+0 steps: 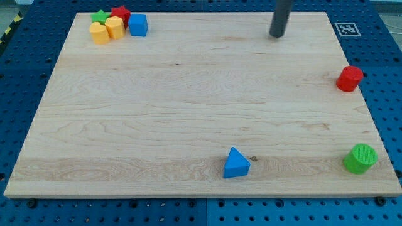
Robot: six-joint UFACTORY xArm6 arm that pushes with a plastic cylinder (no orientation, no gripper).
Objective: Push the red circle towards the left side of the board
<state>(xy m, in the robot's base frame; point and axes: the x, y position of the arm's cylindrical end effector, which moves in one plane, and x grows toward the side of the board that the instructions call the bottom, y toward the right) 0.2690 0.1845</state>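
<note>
The red circle is a short red cylinder at the right edge of the wooden board, about a third of the way down. My tip is near the view's top, right of centre, touching no block. It is up and to the left of the red circle, well apart from it.
A green cylinder sits at the lower right edge. A blue triangle lies near the bottom, right of centre. At the top left is a cluster: green star, red star, blue cube, two yellow blocks.
</note>
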